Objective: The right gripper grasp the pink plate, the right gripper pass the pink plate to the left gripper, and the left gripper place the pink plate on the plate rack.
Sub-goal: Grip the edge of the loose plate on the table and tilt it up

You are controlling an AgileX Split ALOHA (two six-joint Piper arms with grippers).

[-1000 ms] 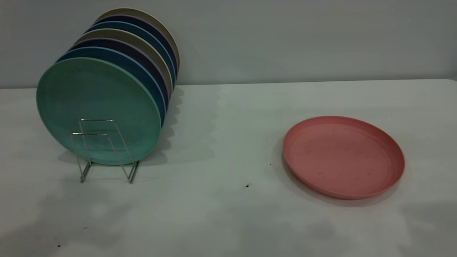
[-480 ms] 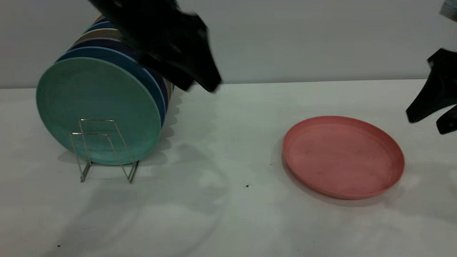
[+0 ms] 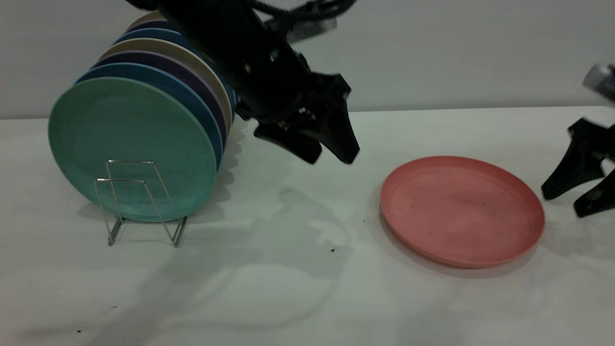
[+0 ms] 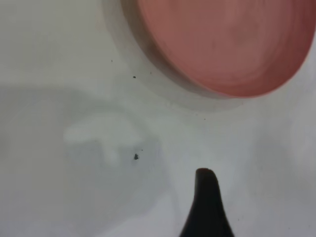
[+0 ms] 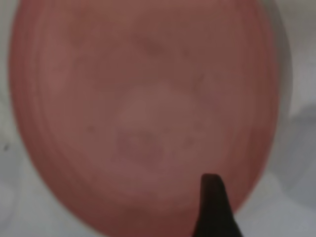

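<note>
Right tool agape beside pink plate

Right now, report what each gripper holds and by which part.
Nothing is held. Left gripper and right gripper hang open and empty; the pink plate lies flat on the table, untouched.

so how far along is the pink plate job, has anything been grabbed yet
Nothing is done yet: the pink plate lies flat on the table, untouched. In hand: the right gripper, open, hangs just off its right rim; the left gripper, open, hovers between it and the plate rack. Grasp, handover and racking in front of the teal-green plate all remain.
</note>
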